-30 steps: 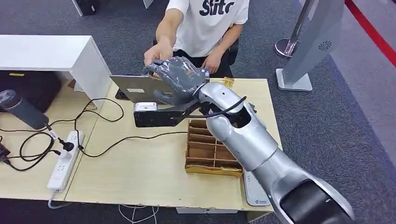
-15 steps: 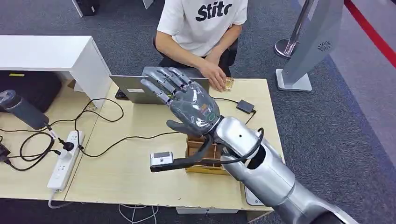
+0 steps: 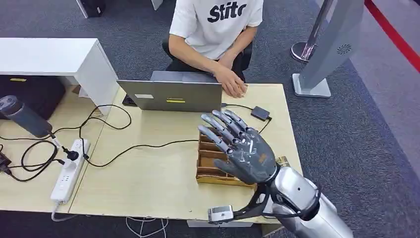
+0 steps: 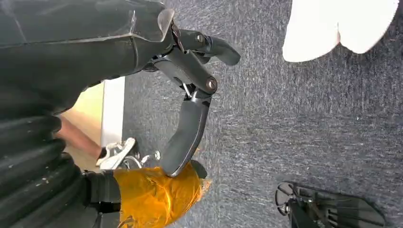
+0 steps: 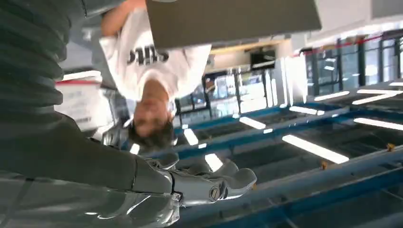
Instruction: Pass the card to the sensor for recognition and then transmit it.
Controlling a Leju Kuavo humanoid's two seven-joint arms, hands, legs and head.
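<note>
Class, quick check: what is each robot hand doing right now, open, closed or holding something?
Right hand: open, fingers spread above the cardboard tray, holding nothing.
Left hand: fingers apart, holding nothing, hanging over the carpet.

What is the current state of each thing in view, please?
right hand: raised above the divided box, fingers spread, holding nothing.
left hand: hanging over the carpet, holding nothing.
laptop: open, its lid's back toward the robot.
divided box: open-topped; contents unclear.
power strip: a plug inserted.
person's hand: resting on the table edge.
</note>
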